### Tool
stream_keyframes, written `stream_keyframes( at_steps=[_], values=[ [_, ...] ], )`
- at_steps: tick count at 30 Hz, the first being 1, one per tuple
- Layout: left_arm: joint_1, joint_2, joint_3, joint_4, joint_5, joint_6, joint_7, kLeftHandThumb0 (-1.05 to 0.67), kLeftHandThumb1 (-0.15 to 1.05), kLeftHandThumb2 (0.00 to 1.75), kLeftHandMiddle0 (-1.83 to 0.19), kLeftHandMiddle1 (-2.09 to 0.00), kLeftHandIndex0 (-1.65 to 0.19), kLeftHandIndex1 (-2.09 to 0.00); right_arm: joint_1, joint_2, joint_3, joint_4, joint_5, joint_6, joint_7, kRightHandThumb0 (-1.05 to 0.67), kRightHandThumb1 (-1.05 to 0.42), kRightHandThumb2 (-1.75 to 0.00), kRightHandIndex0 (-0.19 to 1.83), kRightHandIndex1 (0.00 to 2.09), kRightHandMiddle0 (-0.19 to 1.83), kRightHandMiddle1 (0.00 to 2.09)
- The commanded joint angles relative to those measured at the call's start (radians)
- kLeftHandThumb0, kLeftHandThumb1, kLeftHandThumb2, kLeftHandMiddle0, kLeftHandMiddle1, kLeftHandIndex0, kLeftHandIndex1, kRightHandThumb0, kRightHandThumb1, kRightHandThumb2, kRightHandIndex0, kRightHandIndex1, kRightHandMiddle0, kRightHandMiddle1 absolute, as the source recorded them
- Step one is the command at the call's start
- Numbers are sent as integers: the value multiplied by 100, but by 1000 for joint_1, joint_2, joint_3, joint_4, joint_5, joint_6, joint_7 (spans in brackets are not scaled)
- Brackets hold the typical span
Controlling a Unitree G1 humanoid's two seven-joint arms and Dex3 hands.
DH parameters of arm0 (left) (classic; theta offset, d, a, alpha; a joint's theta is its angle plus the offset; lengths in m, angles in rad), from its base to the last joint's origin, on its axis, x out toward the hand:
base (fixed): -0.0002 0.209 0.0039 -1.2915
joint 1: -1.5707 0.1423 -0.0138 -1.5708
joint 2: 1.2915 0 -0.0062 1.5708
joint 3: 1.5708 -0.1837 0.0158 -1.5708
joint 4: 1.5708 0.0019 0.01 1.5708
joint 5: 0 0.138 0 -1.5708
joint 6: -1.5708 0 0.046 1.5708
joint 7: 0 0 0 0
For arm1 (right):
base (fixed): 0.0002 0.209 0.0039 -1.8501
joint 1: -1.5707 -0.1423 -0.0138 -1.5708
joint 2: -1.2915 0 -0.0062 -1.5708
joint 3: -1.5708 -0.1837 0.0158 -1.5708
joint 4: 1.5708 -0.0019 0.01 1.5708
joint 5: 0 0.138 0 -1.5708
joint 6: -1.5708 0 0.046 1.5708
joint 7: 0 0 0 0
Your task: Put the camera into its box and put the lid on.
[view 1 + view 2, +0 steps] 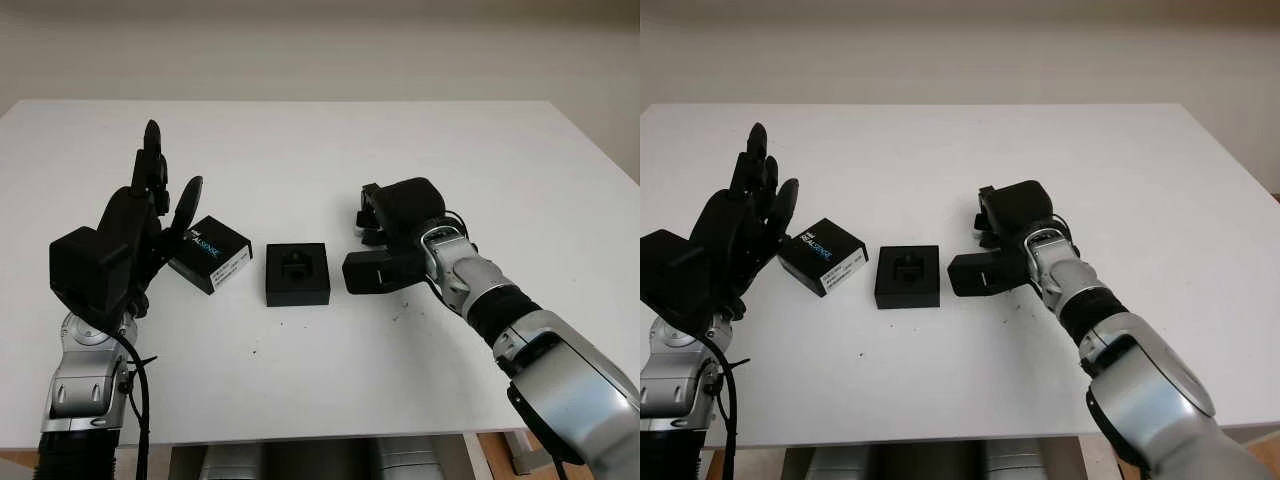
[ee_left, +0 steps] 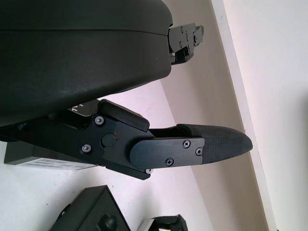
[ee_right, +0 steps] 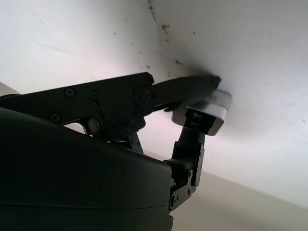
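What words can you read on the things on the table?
"REALSENSE", partly legible in light letters, on the top of the black lid lying left of the open box.
A white label on the lid's side carries small print too small to read.
No text shows on the box, the right hand or the left hand.

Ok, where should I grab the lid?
Grip the lid across its longer side walls, coming from above with the left hand, open just left of it. It lies flat, label up, skewed to the box, so turn the wrist to match. The right hand, right of the box, pinches the camera.
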State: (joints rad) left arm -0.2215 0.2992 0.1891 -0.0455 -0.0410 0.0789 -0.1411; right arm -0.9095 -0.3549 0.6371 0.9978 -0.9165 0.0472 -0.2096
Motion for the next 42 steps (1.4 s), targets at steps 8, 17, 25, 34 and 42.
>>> stream_keyframes(
  at_steps=[8, 17, 25, 34, 42],
  values=[
    [16, -1, 1, -27, -3, -11, 2, -81, 105, 47, 19, 0, 19, 0, -3, -40, -39, 53, 60, -177, -99, -43, -105, -15, 20, 96, 35, 150],
    [25, 1, -2, -26, -1, -28, -3, -79, 105, 48, 19, 0, 19, 0, -12, -64, -102, 76, 145, -293, -132, -43, -105, -20, 44, 25, 25, 176],
    [32, -5, -4, -37, 2, -19, 6, -80, 105, 48, 19, -1, 19, 0, -9, -79, -187, 16, 239, -309, -44, -39, -105, -11, 54, 11, 32, 175],
    [39, -5, -9, -56, 0, 4, 6, -81, 105, 47, 19, 0, 19, 0, 40, -96, -293, -179, 369, -251, 171, -35, -105, -12, 50, 7, 31, 175],
    [37, -13, -18, -66, -11, 16, 1, -78, 105, 47, 19, 0, 19, 0, 131, -105, -336, -493, 386, -110, 331, -37, -105, -18, 54, 8, 30, 198]
  ],
)
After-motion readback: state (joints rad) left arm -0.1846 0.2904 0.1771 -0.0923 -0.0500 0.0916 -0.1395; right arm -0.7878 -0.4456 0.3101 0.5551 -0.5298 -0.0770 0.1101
